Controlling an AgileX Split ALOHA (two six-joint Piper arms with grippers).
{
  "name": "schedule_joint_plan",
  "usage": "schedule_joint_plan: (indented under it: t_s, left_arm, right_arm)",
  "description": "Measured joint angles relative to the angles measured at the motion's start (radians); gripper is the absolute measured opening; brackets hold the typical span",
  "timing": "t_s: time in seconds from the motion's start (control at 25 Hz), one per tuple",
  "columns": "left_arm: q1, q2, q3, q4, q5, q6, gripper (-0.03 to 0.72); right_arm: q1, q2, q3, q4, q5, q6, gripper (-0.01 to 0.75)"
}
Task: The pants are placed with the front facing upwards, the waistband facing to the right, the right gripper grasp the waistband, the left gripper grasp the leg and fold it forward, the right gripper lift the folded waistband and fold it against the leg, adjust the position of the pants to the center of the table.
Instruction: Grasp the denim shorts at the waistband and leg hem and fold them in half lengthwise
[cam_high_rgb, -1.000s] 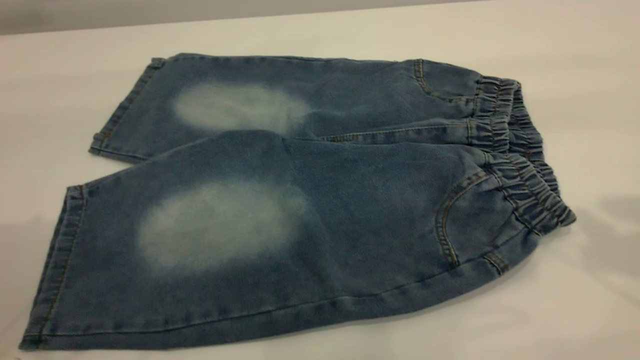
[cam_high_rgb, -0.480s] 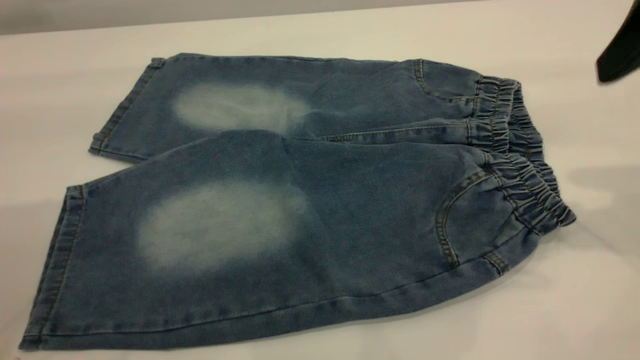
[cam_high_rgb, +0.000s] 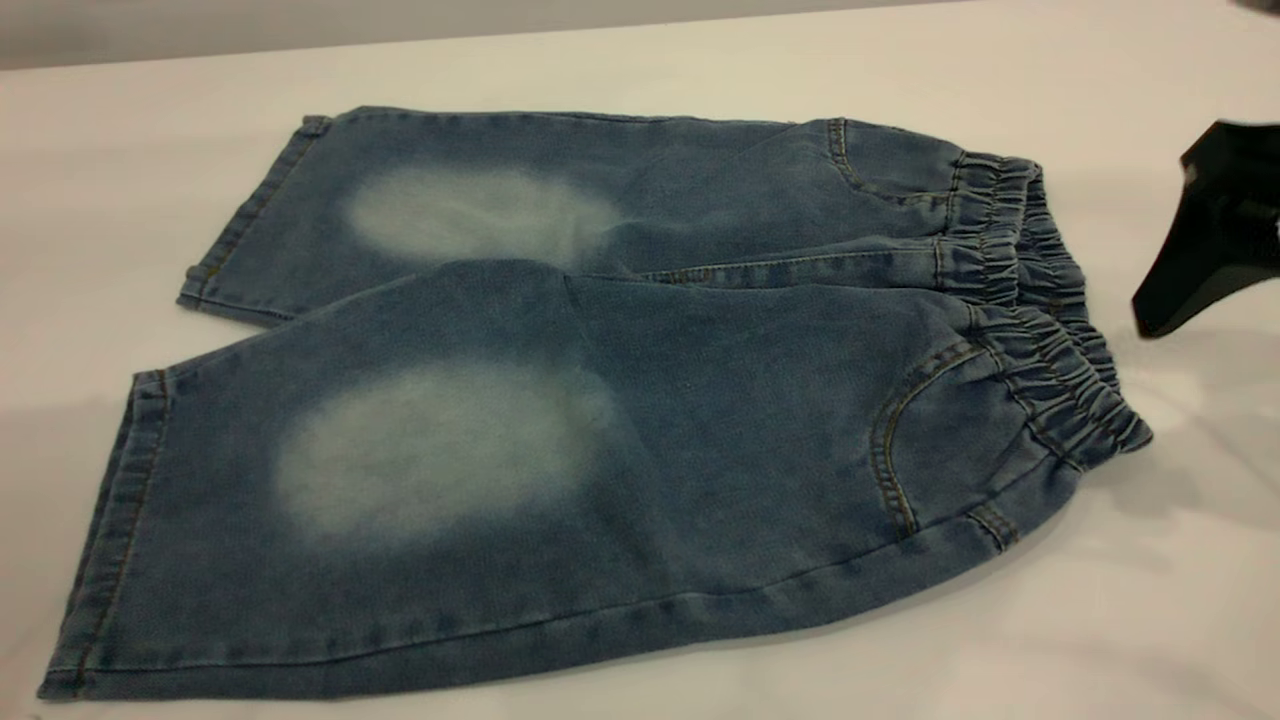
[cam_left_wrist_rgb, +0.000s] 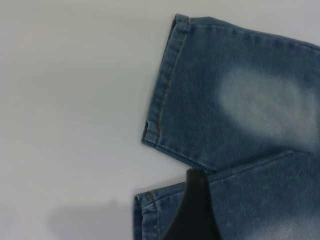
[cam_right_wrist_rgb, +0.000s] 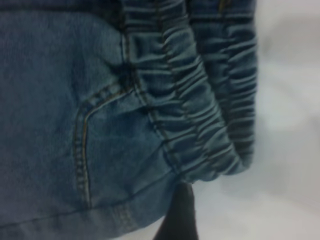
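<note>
Pants are laid flat on the table, right gripper seen beside the waistband, its opening can't be told.

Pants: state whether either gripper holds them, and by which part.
Nothing is held. The pants lie flat on the table. The right gripper hangs beside the waistband, apart from it. The left gripper is above the leg hems, gripping nothing.

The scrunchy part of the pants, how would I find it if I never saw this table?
Look on the white table for the blue pants lying flat. Follow them to the right end, near the black right hand. There sits the waistband: dark, gathered and ruffled, unlike the flat stitched leg hems at the left.
</note>
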Motion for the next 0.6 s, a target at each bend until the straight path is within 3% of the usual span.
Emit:
schedule_joint_plan:
  t_s: [0.4,0.6]
  left_arm:
    - [0.000,-0.001,0.000,0.000,0.001,0.000,0.540]
    - [-0.001,-0.001,0.000,0.000,0.007,0.000,0.540]
  right_arm:
    - [0.000,0.138,0.000,0.303,-0.004,-0.320,0.470]
    - [0.000,0.194,0.000,0.329,-0.054,-0.359,0.454]
